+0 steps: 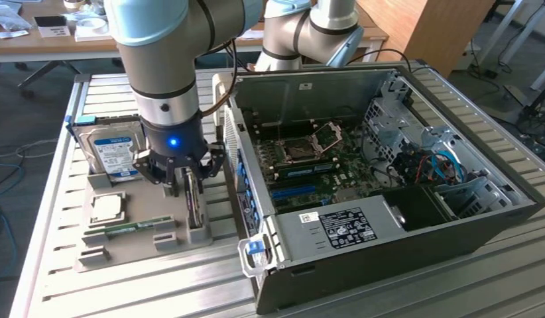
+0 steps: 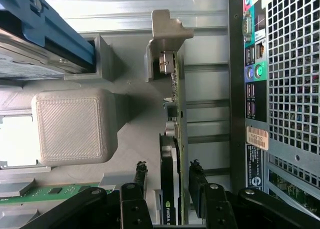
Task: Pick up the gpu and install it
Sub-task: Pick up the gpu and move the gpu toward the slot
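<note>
Wrist view shows the gripper with its jaws spread, one finger on each side of the gpu and apparently not yet pressing it. In the exterior view the card stands on edge in a slot of the grey holder tray, just beside the open computer case on the exterior view's right, with the hard drive at the tray's far end. The pick-up looks to be in hand, the grasp unmade; it calls for closing squarely on the thin card without tilting it in the slot.
</note>
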Tool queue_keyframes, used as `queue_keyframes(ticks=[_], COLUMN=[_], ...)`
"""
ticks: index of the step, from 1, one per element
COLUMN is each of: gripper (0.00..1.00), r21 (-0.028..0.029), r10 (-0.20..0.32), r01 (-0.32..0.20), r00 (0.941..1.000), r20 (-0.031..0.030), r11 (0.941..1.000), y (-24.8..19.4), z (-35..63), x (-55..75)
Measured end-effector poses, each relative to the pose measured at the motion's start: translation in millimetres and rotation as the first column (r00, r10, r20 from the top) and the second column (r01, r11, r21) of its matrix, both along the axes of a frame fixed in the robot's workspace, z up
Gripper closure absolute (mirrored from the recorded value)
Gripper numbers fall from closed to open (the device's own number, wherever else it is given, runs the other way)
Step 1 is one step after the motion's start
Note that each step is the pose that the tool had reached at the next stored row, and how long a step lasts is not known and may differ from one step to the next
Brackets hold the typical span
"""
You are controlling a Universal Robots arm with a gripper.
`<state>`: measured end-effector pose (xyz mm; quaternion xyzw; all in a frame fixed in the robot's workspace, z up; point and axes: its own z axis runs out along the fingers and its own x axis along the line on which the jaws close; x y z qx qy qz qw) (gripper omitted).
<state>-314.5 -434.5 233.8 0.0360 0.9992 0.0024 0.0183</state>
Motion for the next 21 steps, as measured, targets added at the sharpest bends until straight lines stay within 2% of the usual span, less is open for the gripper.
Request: queue_keyframes(ticks=[16, 18, 19, 21], gripper=[0.53, 0.54, 0.61, 0.61], r21=[0.0001, 0.0001, 0.0001, 0.0001], r10=[0.0, 0.0, 0.0, 0.0], r01=[0.0, 0.0, 0.0, 0.0], r00=[1.0, 1.0, 1.0, 1.0], r20=[-0.0001, 0.0, 0.0, 0.0], r11=[1.0, 1.0, 1.0, 1.0], y=[0.0, 0.0, 0.0, 0.0], z=[-2.4, -2.5, -2.5, -2.5], x=[-0.4, -0.4, -0.4, -0.4])
